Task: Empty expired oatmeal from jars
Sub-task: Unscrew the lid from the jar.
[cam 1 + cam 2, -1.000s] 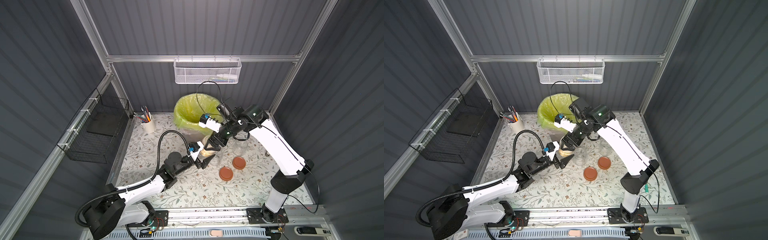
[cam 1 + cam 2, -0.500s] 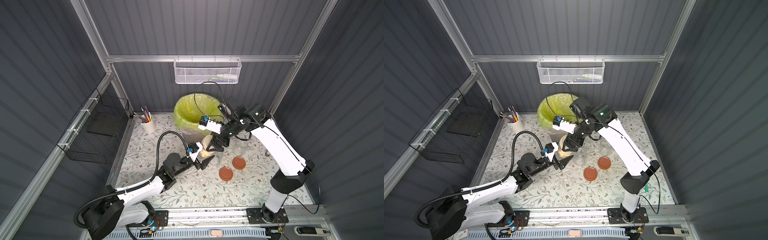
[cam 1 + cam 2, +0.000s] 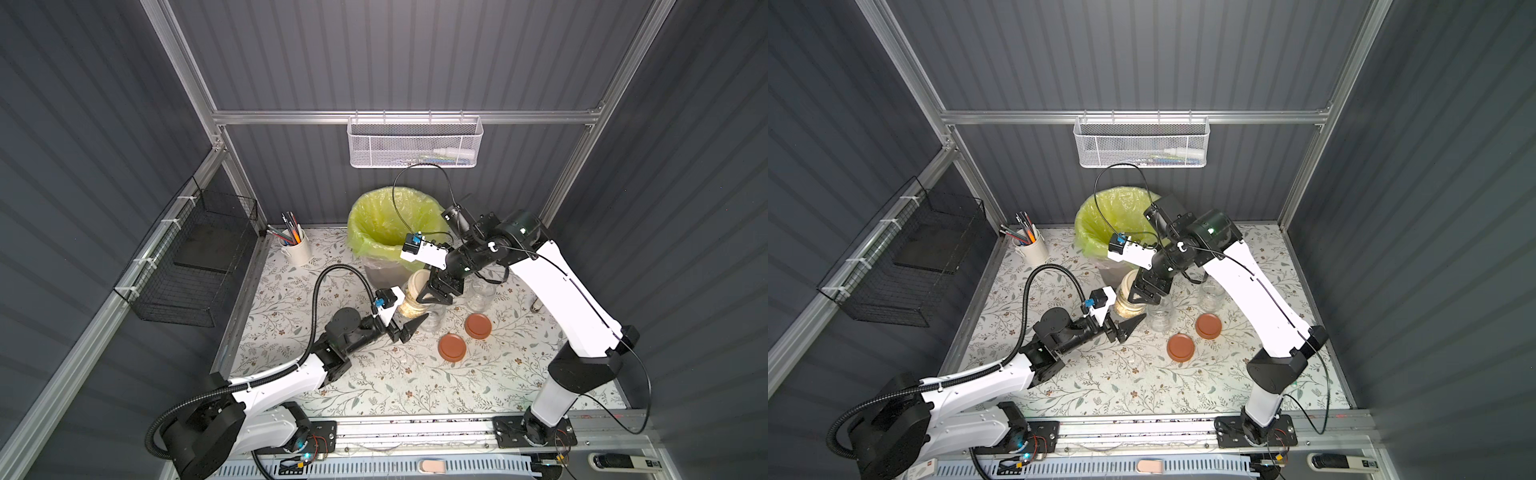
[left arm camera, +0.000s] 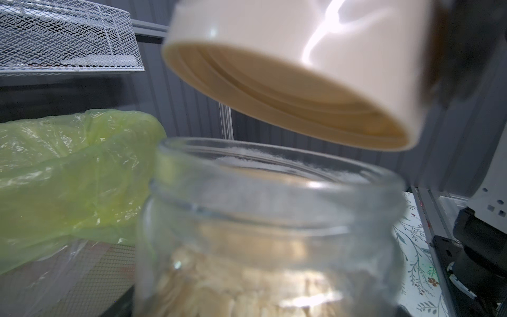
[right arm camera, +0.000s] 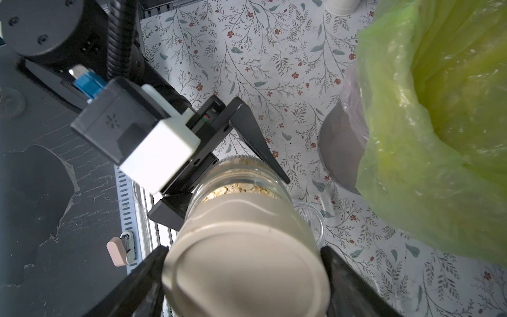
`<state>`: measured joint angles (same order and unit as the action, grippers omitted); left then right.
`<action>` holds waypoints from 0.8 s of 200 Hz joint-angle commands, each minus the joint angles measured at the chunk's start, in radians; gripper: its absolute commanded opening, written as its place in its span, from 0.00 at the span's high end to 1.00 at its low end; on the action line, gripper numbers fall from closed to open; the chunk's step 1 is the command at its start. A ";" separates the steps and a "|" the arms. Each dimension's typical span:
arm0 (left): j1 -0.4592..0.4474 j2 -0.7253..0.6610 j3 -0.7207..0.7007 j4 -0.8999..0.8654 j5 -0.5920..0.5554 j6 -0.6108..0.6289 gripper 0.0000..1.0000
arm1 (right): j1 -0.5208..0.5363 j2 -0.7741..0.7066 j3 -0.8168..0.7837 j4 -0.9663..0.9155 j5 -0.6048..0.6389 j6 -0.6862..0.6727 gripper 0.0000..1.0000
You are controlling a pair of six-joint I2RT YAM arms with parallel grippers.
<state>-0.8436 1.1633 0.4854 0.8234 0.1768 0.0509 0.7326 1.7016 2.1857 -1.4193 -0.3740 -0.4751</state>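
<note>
The left gripper (image 3: pixel 409 319) is found pinched on a tilted glass jar (image 3: pixel 411 305) part-filled with oatmeal (image 5: pixel 241 190), near the green-bagged bin (image 3: pixel 361 245). The right gripper (image 3: pixel 437 291) is clamped on the cream lid (image 3: pixel 417 281), which is seen in the left wrist view tilted and clear of the jar mouth. An empty jar (image 3: pixel 433 321) is stood just beside the held one, and a second empty jar (image 3: pixel 480 296) nearby. A terracotta lid (image 3: pixel 452 347) and a further terracotta lid (image 3: pixel 478 326) are laid flat on the worktop (image 3: pixel 374 386).
</note>
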 commanded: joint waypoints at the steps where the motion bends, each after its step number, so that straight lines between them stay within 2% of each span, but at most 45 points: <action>1: -0.003 -0.061 -0.013 0.022 -0.029 0.011 0.86 | -0.013 -0.064 -0.053 0.051 0.000 0.030 0.34; 50: -0.003 -0.143 -0.042 -0.053 -0.076 0.014 0.86 | -0.040 -0.187 -0.256 0.186 0.002 0.097 0.34; 116: -0.003 -0.304 -0.098 -0.217 -0.173 0.012 0.86 | -0.067 -0.236 -0.528 0.358 0.082 0.360 0.33; 160: -0.002 -0.465 -0.139 -0.375 -0.251 0.016 0.86 | -0.039 -0.297 -0.777 0.559 0.099 0.455 0.32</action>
<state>-0.8436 0.7788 0.3592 0.5140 -0.0082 0.0517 0.6758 1.4502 1.4902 -0.9993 -0.2863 -0.1108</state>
